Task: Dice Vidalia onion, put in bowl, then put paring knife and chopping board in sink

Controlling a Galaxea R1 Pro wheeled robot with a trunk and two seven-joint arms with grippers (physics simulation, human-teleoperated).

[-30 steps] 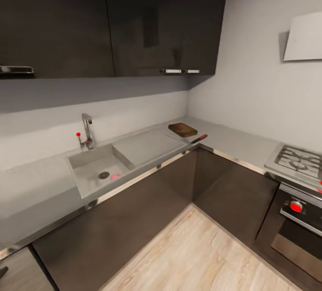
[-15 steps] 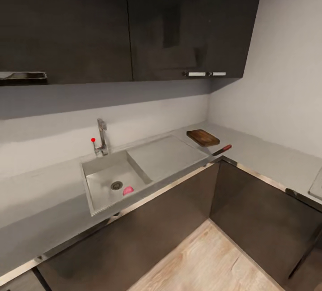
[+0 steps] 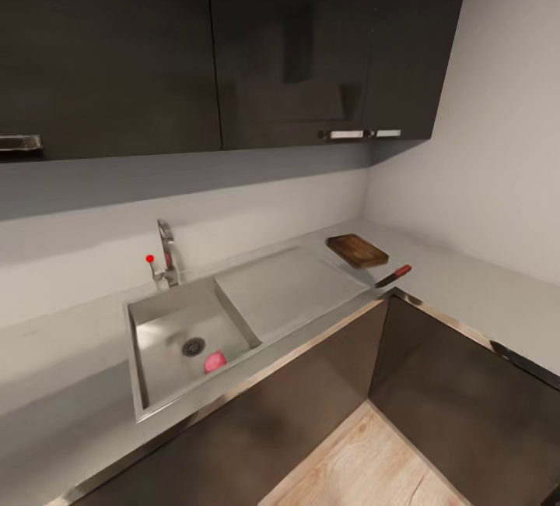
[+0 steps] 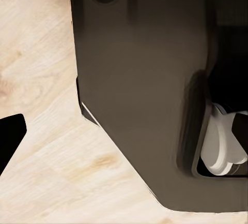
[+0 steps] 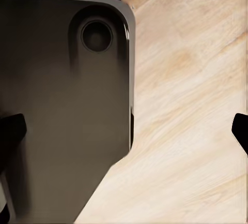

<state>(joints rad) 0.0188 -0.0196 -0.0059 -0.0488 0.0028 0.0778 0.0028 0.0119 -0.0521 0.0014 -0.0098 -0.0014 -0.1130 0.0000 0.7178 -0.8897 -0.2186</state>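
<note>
Pink onion, steel-grey sink, dark brown grained chopping board.

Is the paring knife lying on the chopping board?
No, the paring knife lies on the countertop beside the chopping board, apart from it.

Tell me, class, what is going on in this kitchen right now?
Nothing is being handled at this moment. The head view looks over a grey countertop. A pink onion lies in the sink beside the drain. The chopping board sits near the corner, with the paring knife at the counter's front edge. The wrist views look down at the robot's dark base and the wooden floor, so the arms seem to hang low.
</note>
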